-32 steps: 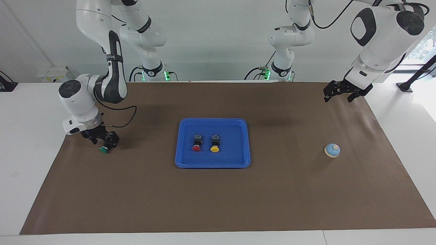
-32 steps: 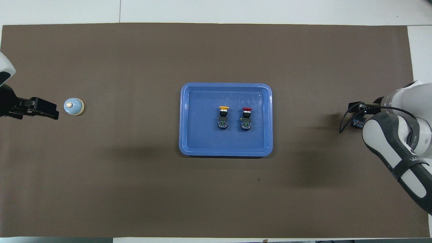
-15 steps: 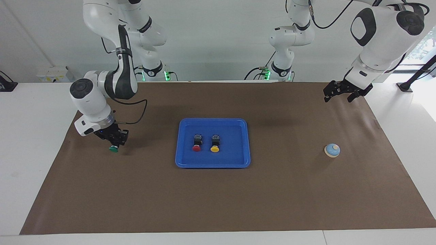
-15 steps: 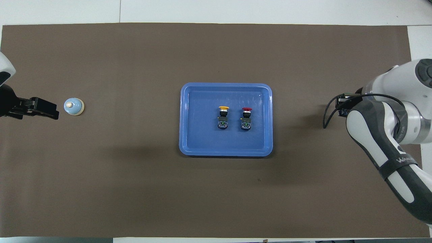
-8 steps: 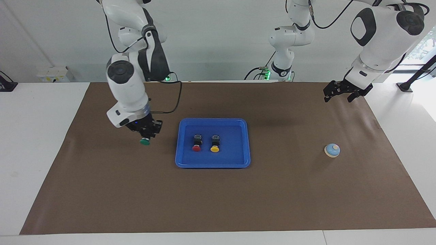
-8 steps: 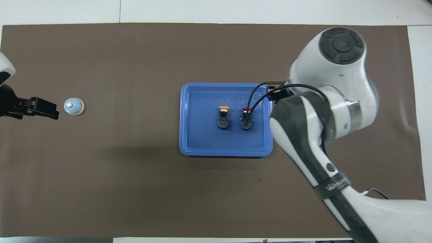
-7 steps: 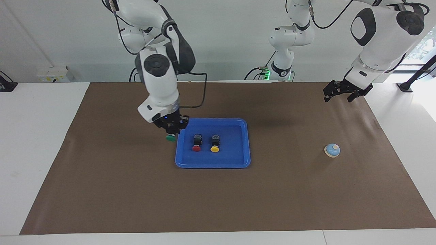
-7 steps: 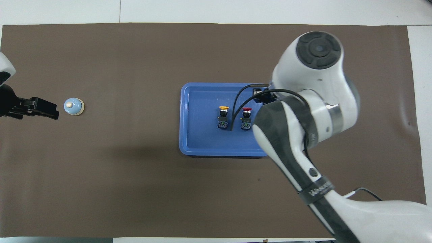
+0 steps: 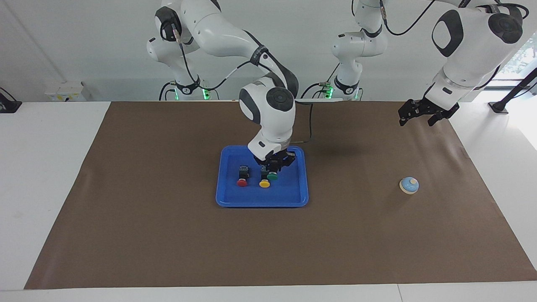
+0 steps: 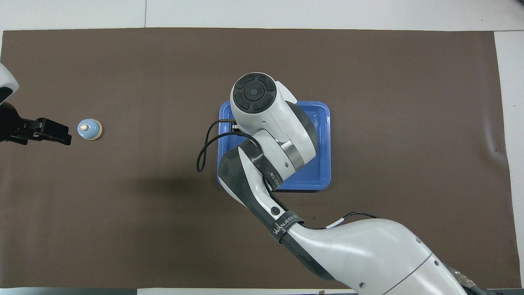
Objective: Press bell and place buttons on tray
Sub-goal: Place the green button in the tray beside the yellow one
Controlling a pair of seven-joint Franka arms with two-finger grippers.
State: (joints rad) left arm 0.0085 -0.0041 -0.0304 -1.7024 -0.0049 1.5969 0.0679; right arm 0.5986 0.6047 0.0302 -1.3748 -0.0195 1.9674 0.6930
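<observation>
Now the green-capped push-button switch with a black blocky body (image 9: 272, 176) hangs clamped in the right gripper (image 9: 275, 166) over the flat blue plastic tray (image 9: 293, 197), just beside the yellow-capped switch (image 9: 264, 183) and near the red-capped switch (image 9: 242, 182) lying in it. Well apart, toward the left arm's end of the brown mat (image 9: 168, 235), sits the small light-blue dome bell (image 9: 409, 185), while the left gripper (image 9: 419, 115) waits in the air over the mat, fingers spread and empty.

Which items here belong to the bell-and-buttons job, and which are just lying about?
Job items:
- bell, toward the left arm's end
- tray
- red button and yellow button, lying in the tray
- green button, held by the right gripper over the tray
- left gripper, waiting

Not part of it:
- brown mat
- white table
</observation>
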